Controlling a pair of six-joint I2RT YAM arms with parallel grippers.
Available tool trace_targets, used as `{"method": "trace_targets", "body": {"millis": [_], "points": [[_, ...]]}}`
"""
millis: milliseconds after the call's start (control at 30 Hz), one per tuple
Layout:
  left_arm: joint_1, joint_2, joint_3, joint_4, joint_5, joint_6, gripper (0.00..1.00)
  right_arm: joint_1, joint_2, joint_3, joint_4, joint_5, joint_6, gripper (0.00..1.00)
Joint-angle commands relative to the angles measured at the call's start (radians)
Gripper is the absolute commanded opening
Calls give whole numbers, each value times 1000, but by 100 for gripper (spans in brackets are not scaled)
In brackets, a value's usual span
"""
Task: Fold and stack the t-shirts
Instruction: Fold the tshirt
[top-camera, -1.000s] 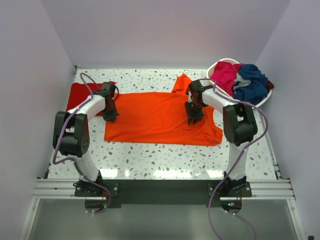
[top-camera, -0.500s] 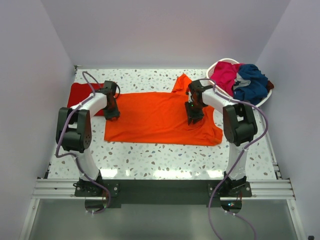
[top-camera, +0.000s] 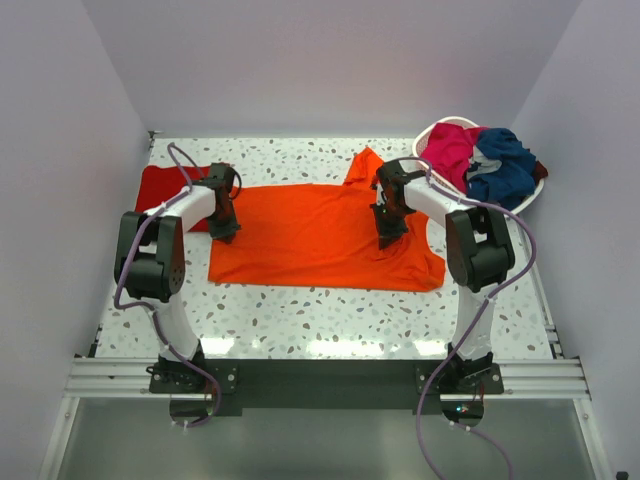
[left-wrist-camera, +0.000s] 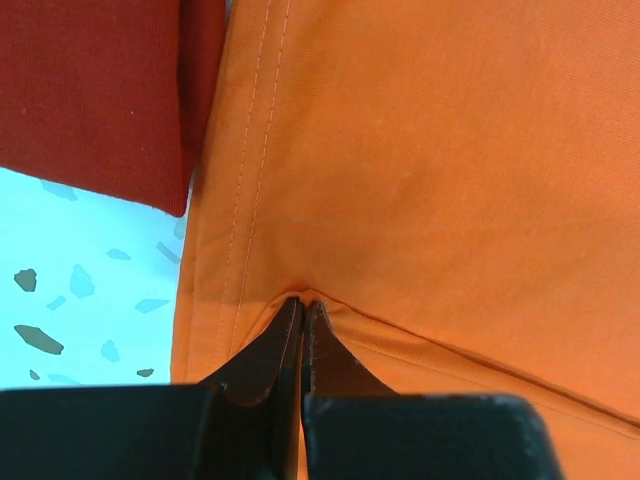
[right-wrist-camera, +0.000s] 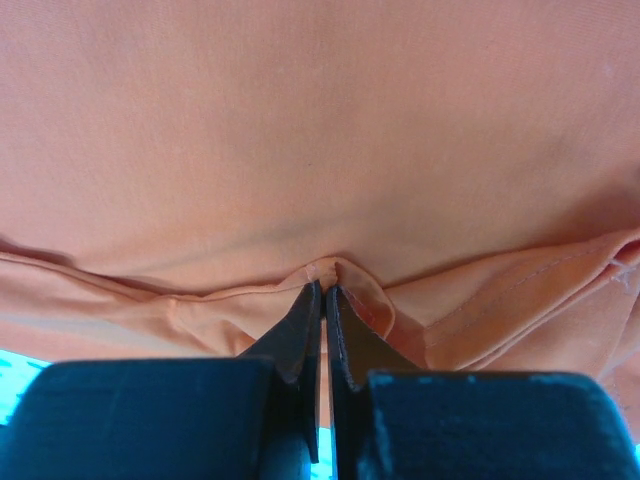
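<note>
Seen from above, two arms are working on an orange tee (top-camera: 320, 240) that is lying spread across the middle of the table (top-camera: 300, 310), one sleeve pointing toward the far side. The left gripper (top-camera: 222, 228) is bearing down on the tee's left edge, which is meeting a red tee (top-camera: 160, 185) lying flat at the far left. The right gripper (top-camera: 390, 233) is bearing down near the tee's right end. Over the last second only the left gripper has been moving slightly, the left elbow shifting with it, while the tee's outline is looking unchanged. This suggests the grasps are only now being taken up and the fold is not yet under way. A magenta tee (top-camera: 450, 150) and a navy tee (top-camera: 505, 165) are waiting heaped in the basket (top-camera: 428, 133) at the far right corner. In the left wrist view, the left gripper (left-wrist-camera: 302, 305) is pinching a small peak of the orange tee (left-wrist-camera: 430, 150) just inside its stitched hem. The red tee (left-wrist-camera: 90, 90) is showing beside that hem and speckled table (left-wrist-camera: 70, 290) below it. In the right wrist view, the right gripper (right-wrist-camera: 323, 292) is likewise pressing its tips together on a raised pleat of the orange tee (right-wrist-camera: 320, 120) at a doubled edge. With both pinches apparently set, a lift looks likely to be coming, though such thin bites could slip.
</note>
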Motion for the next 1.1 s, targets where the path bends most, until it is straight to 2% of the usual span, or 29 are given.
{"method": "trace_targets", "body": {"millis": [0, 200, 567, 1067], "points": [[-2, -41, 14, 19, -34, 13, 0, 3, -28, 17, -1, -16, -3, 0], [1, -114, 21, -32, -82, 5, 0, 4, -59, 54, -24, -18, 5, 0], [47, -205, -11, -55, -84, 3, 0, 3, -39, 193, -80, 4, 3, 0], [81, -135, 37, -35, -51, 72, 0, 4, 70, 327, -95, 3, -8, 0]]}}
